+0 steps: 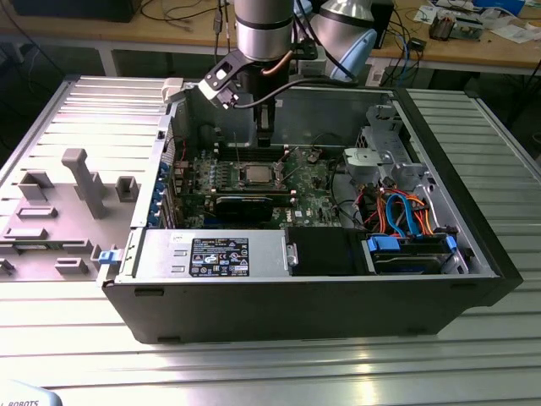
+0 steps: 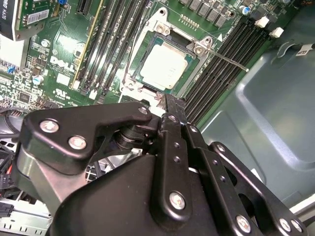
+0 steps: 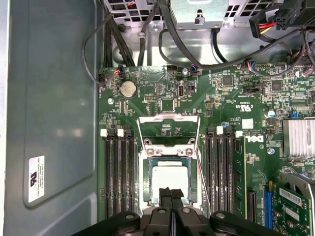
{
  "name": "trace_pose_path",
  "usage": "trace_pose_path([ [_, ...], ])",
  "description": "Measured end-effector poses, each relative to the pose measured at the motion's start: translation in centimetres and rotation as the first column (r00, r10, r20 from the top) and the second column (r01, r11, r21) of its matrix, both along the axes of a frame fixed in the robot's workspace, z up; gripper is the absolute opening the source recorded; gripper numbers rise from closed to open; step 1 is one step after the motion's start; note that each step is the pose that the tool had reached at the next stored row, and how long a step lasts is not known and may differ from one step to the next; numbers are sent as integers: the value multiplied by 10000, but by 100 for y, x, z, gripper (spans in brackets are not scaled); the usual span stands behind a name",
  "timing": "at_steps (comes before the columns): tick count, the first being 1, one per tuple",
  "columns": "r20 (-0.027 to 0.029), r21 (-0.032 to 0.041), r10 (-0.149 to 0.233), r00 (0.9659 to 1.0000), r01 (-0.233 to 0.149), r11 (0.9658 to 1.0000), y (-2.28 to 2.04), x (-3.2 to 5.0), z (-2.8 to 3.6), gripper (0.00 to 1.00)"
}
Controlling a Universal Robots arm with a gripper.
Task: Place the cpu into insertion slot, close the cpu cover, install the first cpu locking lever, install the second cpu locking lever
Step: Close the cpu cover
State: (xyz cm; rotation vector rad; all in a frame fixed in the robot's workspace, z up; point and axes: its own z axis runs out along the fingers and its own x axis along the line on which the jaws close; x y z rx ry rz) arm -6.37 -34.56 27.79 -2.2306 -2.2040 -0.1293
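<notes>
Exterior view: the gripper [image 1: 265, 139] hangs inside the open computer case [image 1: 338, 304], just above the cpu [image 1: 257, 175].

Second wrist view: the cpu sits in its socket, just beyond the fingertips [image 2: 171, 104]. The jaws are closed together and empty.

First wrist view: the cpu cover [image 3: 169, 119] stands open.

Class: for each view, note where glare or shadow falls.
Exterior view: light glares off the table, the case interior is dimmer; second wrist view: the cpu top shines pale; first wrist view: soft sheen on the case wall.
</notes>
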Motion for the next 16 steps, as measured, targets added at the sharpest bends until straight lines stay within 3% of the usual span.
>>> trace_pose_path([
  [16, 0, -1, 0, 10000, 0, 10000, 0, 44, 0, 11],
])
